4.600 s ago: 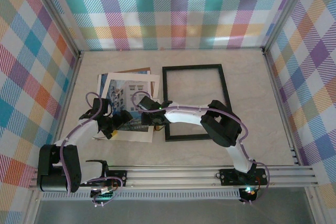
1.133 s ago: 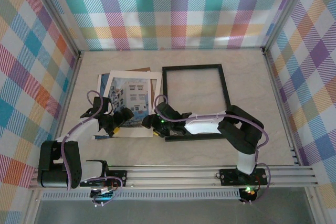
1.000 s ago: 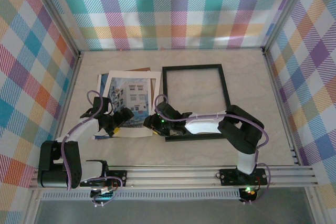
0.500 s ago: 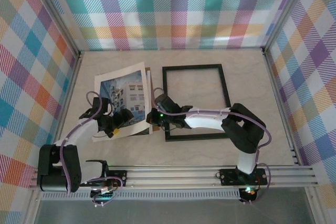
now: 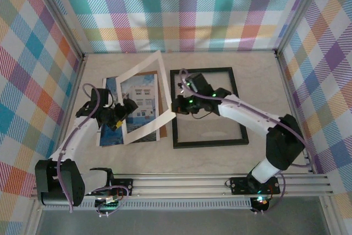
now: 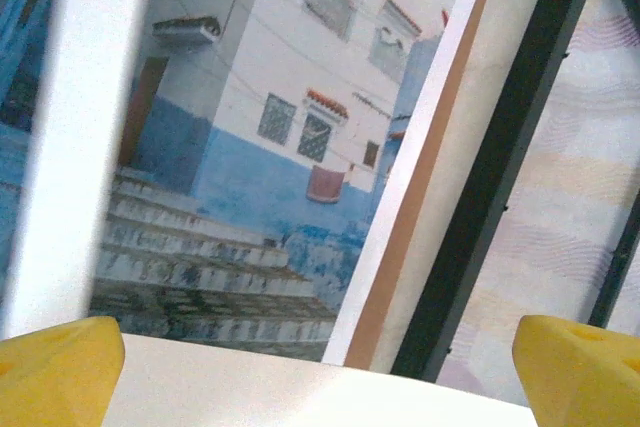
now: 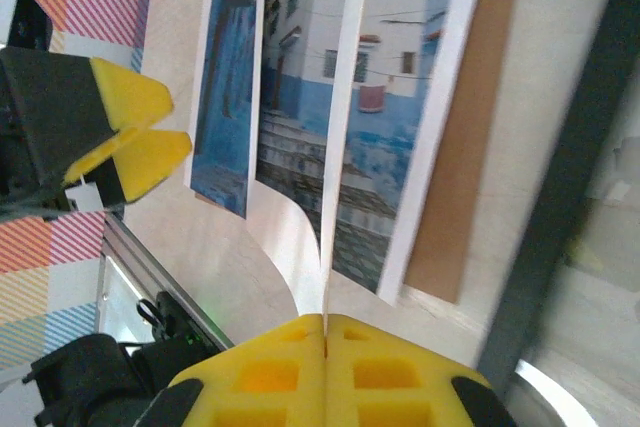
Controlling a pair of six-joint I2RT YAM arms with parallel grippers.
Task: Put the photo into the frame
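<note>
My right end effector [image 5: 176,107] is pinched shut on the right-hand edge of the white mat [image 5: 163,81]. It holds the mat raised and tilted above the tabletop [image 5: 264,81], gripped corner highest. The photo [image 5: 142,100] is not in that grip. It lies flat on the tabletop, below and to the left of my right end effector, and shows through the mat's opening. My left end effector [image 5: 123,114] hovers over the left half of the photo, by the mat's low left band, spread wide and gripping nothing. The frame [image 5: 209,143] lies flat just right of the photo with bare tabletop inside it, and my right arm crosses above it.

I count one photo, one frame, one mat, one brown board [image 7: 465,147] and my two end effectors.

The overhead view gives the whole layout and the mat's tilt. My right wrist view shows the mat edge-on, a thin white line running into my closed yellow pads. It also shows the brown board as a strip between the photo's white border and the frame's dark bar. My left wrist view shows the print's steps and windows close up. My yellow fingertips [image 6: 55,367] sit at the two bottom corners, well apart, with a white band of mat between them; I cannot tell whether they touch it.
</note>
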